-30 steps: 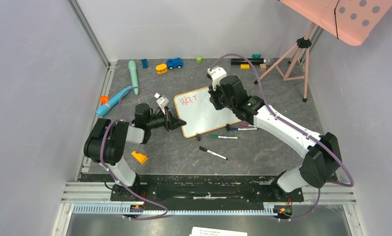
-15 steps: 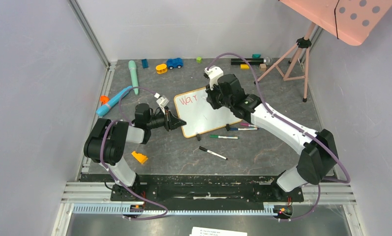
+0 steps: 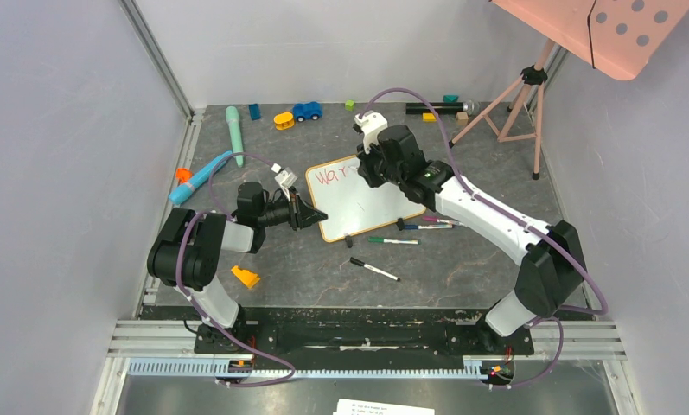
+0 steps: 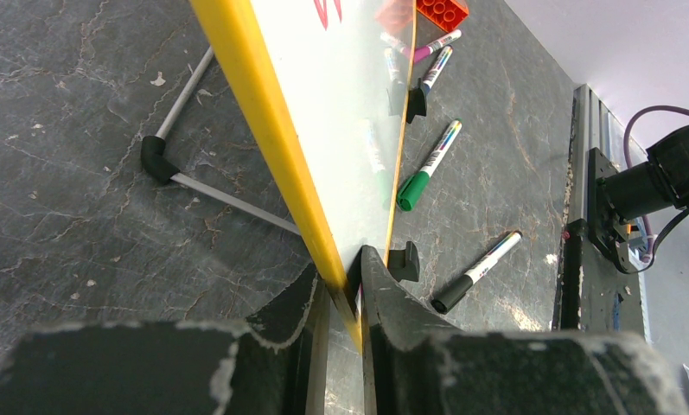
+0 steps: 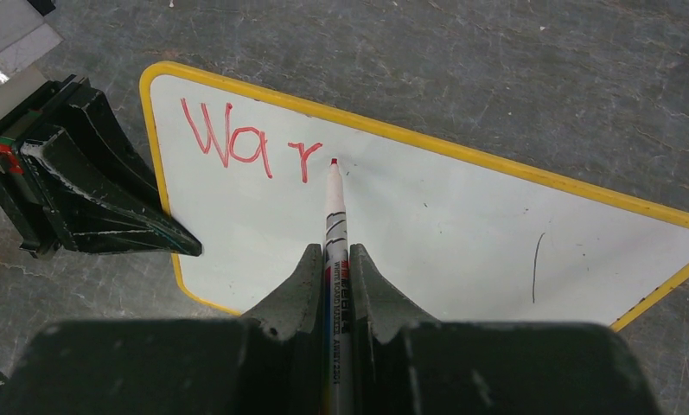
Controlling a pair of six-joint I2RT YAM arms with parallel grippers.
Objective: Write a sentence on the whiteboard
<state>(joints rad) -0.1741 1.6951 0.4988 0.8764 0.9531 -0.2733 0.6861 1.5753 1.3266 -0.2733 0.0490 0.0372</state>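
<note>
The whiteboard (image 3: 358, 201) stood tilted at the middle of the surface (image 3: 462, 268). The left fingers (image 4: 375, 290) were clenched on the yellow rim of its near-left corner. The right fingers (image 5: 306, 281) grasped a red marker (image 5: 334, 207), its tip at the board just right of the sentence (image 5: 245, 151), which read only "War" along the far-left part. A green marker (image 3: 392, 240) and a black marker (image 3: 374, 269) lay near the board.

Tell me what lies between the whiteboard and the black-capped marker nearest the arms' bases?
A green-capped marker lying beside the whiteboard, seen in the top view.
</note>
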